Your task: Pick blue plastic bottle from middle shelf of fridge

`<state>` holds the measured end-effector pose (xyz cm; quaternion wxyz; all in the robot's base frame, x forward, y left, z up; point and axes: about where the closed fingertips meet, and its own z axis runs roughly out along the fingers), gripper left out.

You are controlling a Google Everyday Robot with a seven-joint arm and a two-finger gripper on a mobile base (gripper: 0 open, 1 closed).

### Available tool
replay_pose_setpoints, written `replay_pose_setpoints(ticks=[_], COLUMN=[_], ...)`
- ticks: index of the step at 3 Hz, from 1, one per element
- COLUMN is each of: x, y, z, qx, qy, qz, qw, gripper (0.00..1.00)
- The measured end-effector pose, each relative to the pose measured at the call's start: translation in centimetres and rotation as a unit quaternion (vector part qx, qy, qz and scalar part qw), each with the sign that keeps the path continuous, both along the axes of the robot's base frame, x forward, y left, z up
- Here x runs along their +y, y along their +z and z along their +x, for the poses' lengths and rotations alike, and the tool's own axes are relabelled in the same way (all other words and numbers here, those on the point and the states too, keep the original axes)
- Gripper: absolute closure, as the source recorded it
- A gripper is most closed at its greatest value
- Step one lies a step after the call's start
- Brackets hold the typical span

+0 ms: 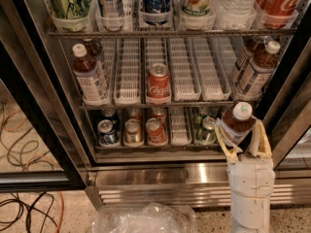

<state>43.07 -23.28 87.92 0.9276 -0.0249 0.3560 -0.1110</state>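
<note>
My gripper [242,141] is shut on a blue plastic bottle [236,123], a small bottle of dark brown drink with a white cap. It holds the bottle upright in front of the fridge, low at the right, below the level of the middle shelf [194,76]. More bottles of the same kind stand on that shelf: two at the right end [255,72] and two at the left end [90,76]. A red Coca-Cola can [158,83] stands in a middle lane. The white arm [250,193] rises from the bottom right.
The top shelf [170,33] holds tall bottles and cans. The bottom rack holds several small cans [131,130]. The ribbed steel base [160,186] lies below. A dark door frame [41,106] stands at left, another [286,101] at right. A clear plastic bag [143,220] and cables [24,212] lie on the floor.
</note>
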Motion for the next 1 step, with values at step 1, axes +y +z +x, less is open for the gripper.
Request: replay_pose_setpoints(ticks=[1], x=[0.0], y=[0.0], z=[0.0], qx=[0.0], qy=[0.0], qz=[0.0], qw=[1.0], gripper=[1.0])
